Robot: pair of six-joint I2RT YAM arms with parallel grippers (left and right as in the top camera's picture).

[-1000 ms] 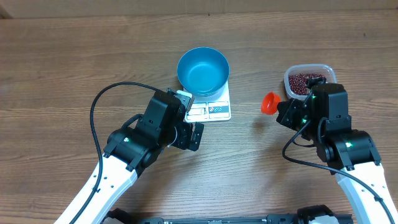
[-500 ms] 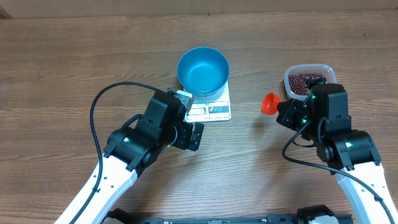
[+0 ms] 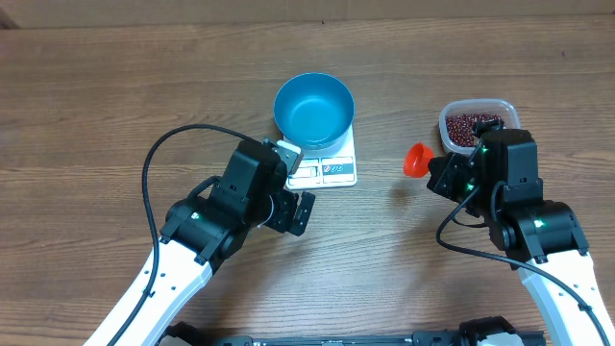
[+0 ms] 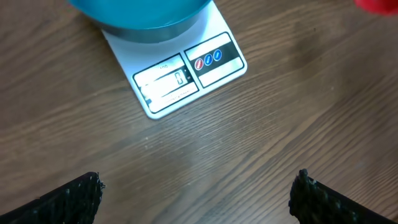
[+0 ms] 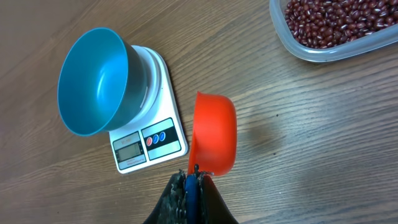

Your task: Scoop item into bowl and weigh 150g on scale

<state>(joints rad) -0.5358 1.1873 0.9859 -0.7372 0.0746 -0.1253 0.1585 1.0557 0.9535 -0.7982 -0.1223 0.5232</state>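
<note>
The blue bowl (image 3: pixel 313 111) stands on the white scale (image 3: pixel 332 172), and its inside shows only blue. The scale's display and buttons (image 4: pixel 186 74) face my left gripper (image 4: pixel 199 193), which hangs open over bare wood just in front of the scale. Dark red beans (image 5: pixel 336 22) fill a clear tub (image 3: pixel 504 106) at the right. My right gripper (image 5: pixel 193 177) is shut on the blue handle of an orange-red scoop (image 5: pixel 214 134). The scoop (image 3: pixel 416 159) hangs above the table between the scale and the tub, its cup turned on its side.
Bare wooden tabletop (image 3: pixel 115 96) surrounds the scale and the tub. A black cable (image 3: pixel 154 159) loops from the left arm. The table's far edge (image 3: pixel 384 19) runs along the top of the overhead view.
</note>
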